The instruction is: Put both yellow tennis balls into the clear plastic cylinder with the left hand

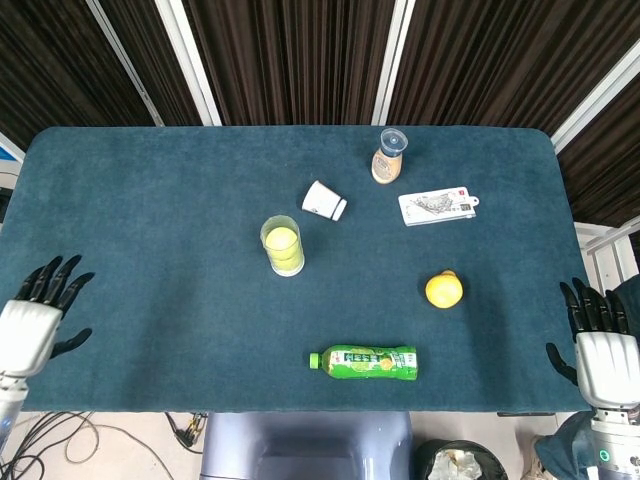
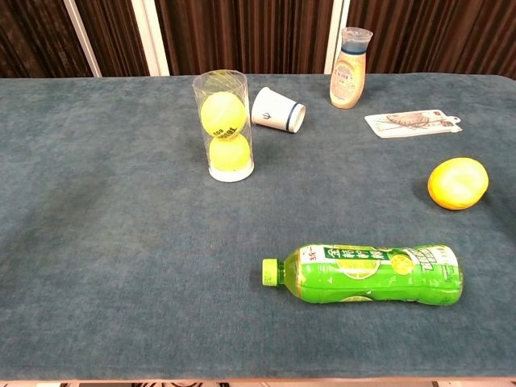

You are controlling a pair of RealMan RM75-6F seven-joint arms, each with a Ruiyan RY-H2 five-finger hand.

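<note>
Nearest the robot, both hands sit off the table's front corners, seen in head view only. Left hand [image 1: 30, 325] hovers at the near-left edge, palm down, fingers apart, holding nothing. Right hand [image 1: 600, 350] sits beyond the near-right corner, fingers likewise spread, nothing in it.

On the blue-green table [image 2: 105, 242], closest item is a green tea bottle [image 2: 367, 274] w/ green cap, lying on its side near the front edge, cap pointing left. Further back and to the right, a lemon [image 2: 457, 183] rests alone, well apart from the bottle.

Mid-table, left of centre: clear plastic cylinder [image 2: 222, 125] stands upright on its white base. Both yellow tennis balls are inside, stacked: lower ball [image 2: 230, 152] at the bottom, upper ball [image 2: 223, 112] directly on top, w/ dark lettering on it. Upper part of the tube above them is unfilled. Cylinder is well apart from both hands.

Just behind and right of the cylinder, a white paper cup [image 2: 278, 110] lies tipped on its side, mouth facing left, near but not touching the tube. Further right, a flat printed card pack [image 2: 411, 122] lies on the cloth. Farthest back, a small beige bottle w/ clear cap [image 2: 351, 68] stands upright near the far edge, ahead of the dark curtain [image 2: 242, 32].
</note>
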